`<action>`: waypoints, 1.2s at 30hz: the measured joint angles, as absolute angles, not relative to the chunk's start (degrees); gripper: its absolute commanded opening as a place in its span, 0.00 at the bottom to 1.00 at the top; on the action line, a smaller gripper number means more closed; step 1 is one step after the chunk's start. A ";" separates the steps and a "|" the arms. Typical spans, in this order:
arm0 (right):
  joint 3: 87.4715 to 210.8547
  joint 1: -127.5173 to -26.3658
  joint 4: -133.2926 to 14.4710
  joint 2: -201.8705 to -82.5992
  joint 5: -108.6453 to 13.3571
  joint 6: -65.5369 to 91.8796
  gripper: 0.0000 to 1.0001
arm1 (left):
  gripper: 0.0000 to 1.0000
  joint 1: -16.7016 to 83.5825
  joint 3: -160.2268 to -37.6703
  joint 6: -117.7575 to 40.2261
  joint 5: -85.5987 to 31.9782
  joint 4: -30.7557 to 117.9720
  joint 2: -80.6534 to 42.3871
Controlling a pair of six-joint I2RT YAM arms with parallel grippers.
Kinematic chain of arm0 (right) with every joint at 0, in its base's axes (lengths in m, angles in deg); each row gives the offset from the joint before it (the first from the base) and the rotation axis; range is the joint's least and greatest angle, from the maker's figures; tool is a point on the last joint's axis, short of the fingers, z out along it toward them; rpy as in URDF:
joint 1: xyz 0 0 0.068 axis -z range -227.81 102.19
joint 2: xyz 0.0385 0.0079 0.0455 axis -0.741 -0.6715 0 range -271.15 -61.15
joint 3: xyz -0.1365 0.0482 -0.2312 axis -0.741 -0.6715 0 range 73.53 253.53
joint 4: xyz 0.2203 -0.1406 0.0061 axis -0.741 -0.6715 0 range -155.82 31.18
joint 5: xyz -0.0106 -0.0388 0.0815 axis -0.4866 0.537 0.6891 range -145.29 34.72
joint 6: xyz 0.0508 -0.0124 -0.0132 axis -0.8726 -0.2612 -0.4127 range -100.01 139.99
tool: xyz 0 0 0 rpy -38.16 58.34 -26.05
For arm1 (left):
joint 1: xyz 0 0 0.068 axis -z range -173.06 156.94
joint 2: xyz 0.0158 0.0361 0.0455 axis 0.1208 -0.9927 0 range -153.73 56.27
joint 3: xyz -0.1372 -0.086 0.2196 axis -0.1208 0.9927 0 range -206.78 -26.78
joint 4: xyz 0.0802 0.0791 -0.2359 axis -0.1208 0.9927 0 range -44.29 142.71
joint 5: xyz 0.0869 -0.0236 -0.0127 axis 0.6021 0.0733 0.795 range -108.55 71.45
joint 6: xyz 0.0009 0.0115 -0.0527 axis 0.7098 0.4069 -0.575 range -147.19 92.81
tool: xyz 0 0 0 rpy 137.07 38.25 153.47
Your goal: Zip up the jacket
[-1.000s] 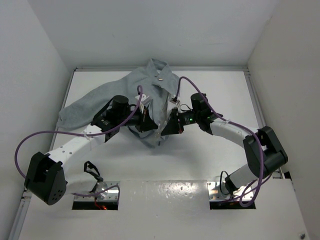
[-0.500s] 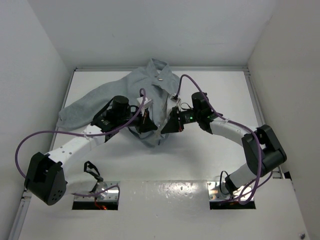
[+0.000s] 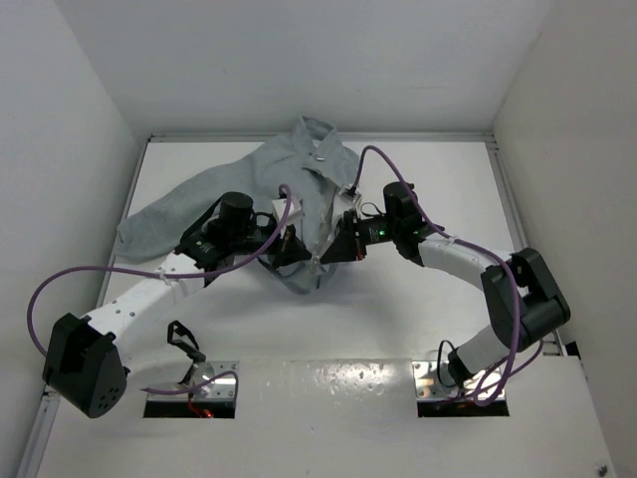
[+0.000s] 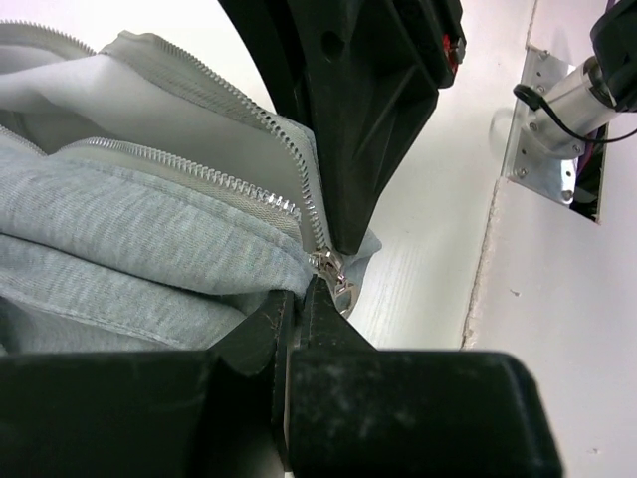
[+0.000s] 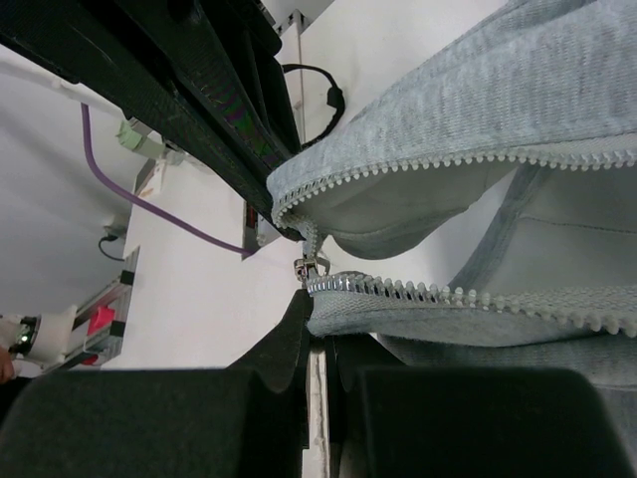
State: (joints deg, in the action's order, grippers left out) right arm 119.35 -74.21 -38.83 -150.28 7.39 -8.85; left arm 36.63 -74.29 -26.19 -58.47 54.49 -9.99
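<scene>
The light grey jacket (image 3: 289, 169) lies bunched at the table's middle back, front open, zipper teeth and paler lining showing. My left gripper (image 3: 302, 251) is shut on the jacket's left front edge (image 4: 119, 229) just beside the metal zipper slider (image 4: 326, 263). My right gripper (image 3: 330, 251) is shut on the other front edge, on the zipper tape (image 5: 398, 299), with the slider (image 5: 310, 267) right at its tips. The two grippers face each other almost touching, and the bottom ends of both zipper rows meet at the slider. The hem is lifted off the table.
The white table (image 3: 418, 299) is walled on three sides. Purple cables (image 3: 60, 284) loop from both arms. A jacket sleeve (image 3: 149, 224) trails to the left. Mounting plates with slots (image 3: 189, 383) sit at the near edge.
My left arm has shifted, its elbow dropping toward the near left. Both grippers stay shut on the jacket edges and are about as far apart as before.
</scene>
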 measured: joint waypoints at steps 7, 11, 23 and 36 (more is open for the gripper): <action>119.35 -74.03 -37.32 -151.02 8.09 -11.28 0.00 | 0.00 36.59 -75.31 -24.97 -59.10 54.64 -12.28; 119.35 -73.94 -36.99 -151.02 8.94 -12.00 0.00 | 0.05 36.59 -75.71 -24.97 -60.48 53.57 -14.66; 118.94 -73.90 -36.25 -150.89 9.68 -12.48 0.00 | 0.32 32.00 -75.71 -28.84 -72.00 52.48 -18.34; 118.19 -73.70 -32.62 -150.17 8.99 -13.03 0.00 | 0.34 29.97 -75.71 -35.42 -81.57 52.65 -21.90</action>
